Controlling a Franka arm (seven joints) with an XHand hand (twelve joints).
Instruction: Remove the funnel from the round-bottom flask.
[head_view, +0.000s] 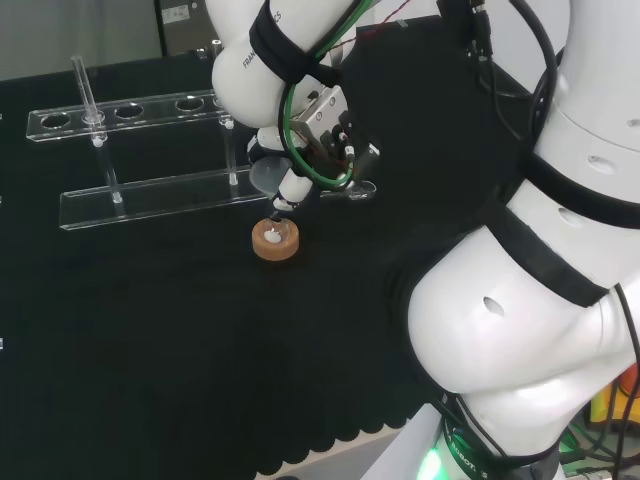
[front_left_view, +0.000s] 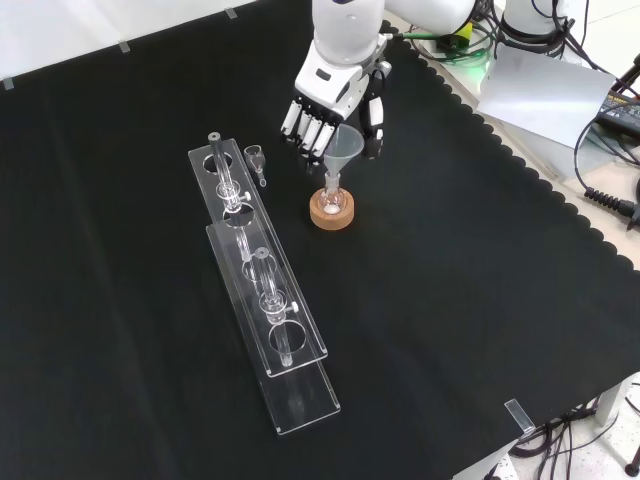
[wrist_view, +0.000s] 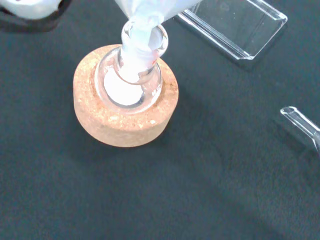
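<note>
Landmark for every entry: the cork ring (head_view: 276, 241).

Head view. You see the cork ring on the black cloth, the hand (head_view: 318, 150) just above and beyond it, fingers pointing down toward it. The clear rack (head_view: 150, 150) lies farther off, to the ring's left.

Front view. The round-bottom flask (front_left_view: 333, 197) sits in the cork ring (a round base would roll without it). The funnel (front_left_view: 343, 150) stands upright above the ring, stem in the flask's neck, so it is not yet out. The hand hangs just behind the cone, fingers (front_left_view: 306, 126) fairly straight to one side and the thumb to the other; contact with the cone is not clear. My reading: spread to bracket the cone for a pinch. The rack lies left of the ring.

Wrist view. The funnel's stem enters the flask's neck directly over the cork ring; white matter shows in the bulb.
</note>
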